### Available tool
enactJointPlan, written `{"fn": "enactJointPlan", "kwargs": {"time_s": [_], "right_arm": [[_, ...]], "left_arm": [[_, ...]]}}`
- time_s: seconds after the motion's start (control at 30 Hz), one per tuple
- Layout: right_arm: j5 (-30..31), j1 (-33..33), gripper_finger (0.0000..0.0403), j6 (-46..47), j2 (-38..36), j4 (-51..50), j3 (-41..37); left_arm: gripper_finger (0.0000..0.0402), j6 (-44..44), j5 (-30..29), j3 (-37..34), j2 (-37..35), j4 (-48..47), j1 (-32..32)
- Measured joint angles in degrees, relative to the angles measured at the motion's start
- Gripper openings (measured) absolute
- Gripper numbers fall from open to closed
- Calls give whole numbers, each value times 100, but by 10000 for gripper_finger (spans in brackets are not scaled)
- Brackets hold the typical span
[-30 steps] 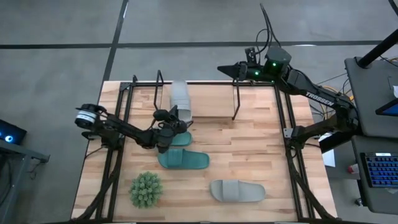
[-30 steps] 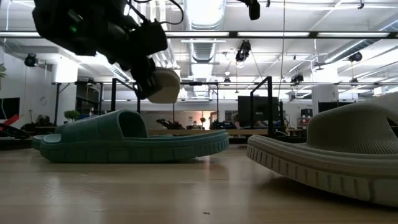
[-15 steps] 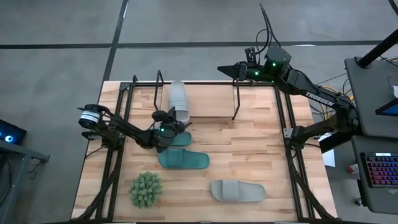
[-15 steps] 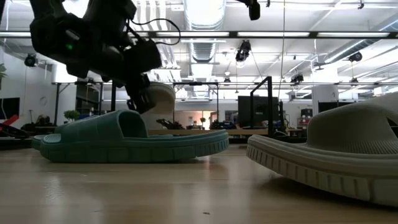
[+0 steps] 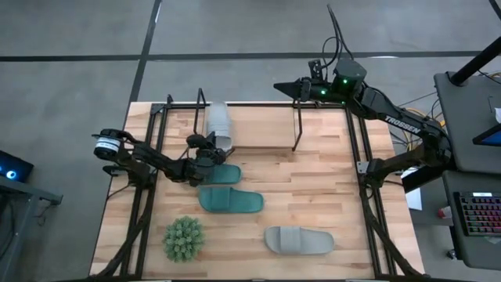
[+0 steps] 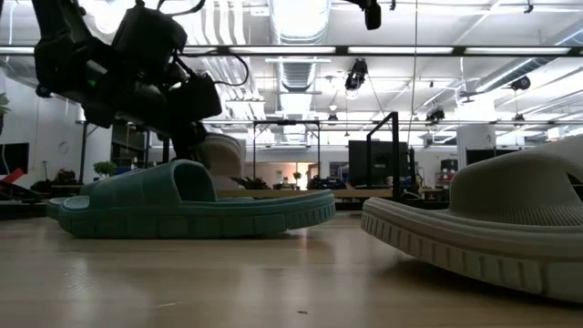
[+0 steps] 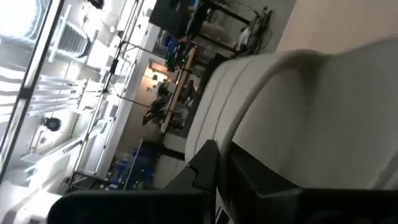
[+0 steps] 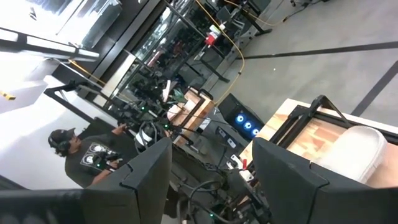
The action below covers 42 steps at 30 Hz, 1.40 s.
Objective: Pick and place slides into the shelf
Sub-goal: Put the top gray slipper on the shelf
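My left gripper (image 5: 208,147) is shut on a light grey slide (image 5: 218,123) at the left end of the shelf (image 5: 297,125), next to its left end loop (image 5: 200,103). The slide also shows in the low view (image 6: 226,150) and fills the left wrist view (image 7: 298,106). Two teal slides lie on the table, one (image 5: 232,202) near the middle and one (image 5: 225,174) just near of the gripper. A second grey slide (image 5: 297,240) lies at the near right. My right gripper (image 5: 283,85) waits open over the far edge. My left gripper holds the grey slide by its near end (image 5: 224,143), pinched between its two fingers, one finger (image 7: 208,168) against the slide's side. The fingers come slanting from the table's near left. The slide points away toward the far edge; the teal slide hides whether its underside rests on the shelf.
A spiky green plant (image 5: 183,239) stands at the near left. Black frame rails (image 5: 149,180) run along the table's left and right (image 5: 364,172) sides. Bare wood lies between the shelf's two end loops. A person (image 8: 81,158) shows in the room beyond.
My left gripper has gone down and toward the table's left edge with the grey slide, which now sits lower and closer to the shelf's left end loop. The gripper has stayed shut on it.
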Motion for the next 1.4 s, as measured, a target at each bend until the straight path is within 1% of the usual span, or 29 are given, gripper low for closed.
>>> {"fn": "enactJointPlan", "kwargs": {"time_s": [0.2, 0.43, 0.87, 0.97, 1.07, 1.4], "right_arm": [[7, -10, 215, 106, 0, -1, 0], [18, -11, 215, 111, 0, 3, -2], [57, -11, 215, 108, 2, 3, -2], [55, -9, 215, 108, 2, 3, -2], [55, -9, 215, 110, 2, 3, -2], [42, -9, 215, 110, 3, 5, -2]], "left_arm": [[0, -150, 69, -83, -67, 4, 133], [0, -161, 549, -138, -12, 2, 306], [0, -168, 667, -195, -2, -4, 474], [0, -323, 670, -196, -2, -56, 476], [10, -320, 686, -201, 0, -57, 476], [66, -391, 766, -206, 1, -57, 476]]}}
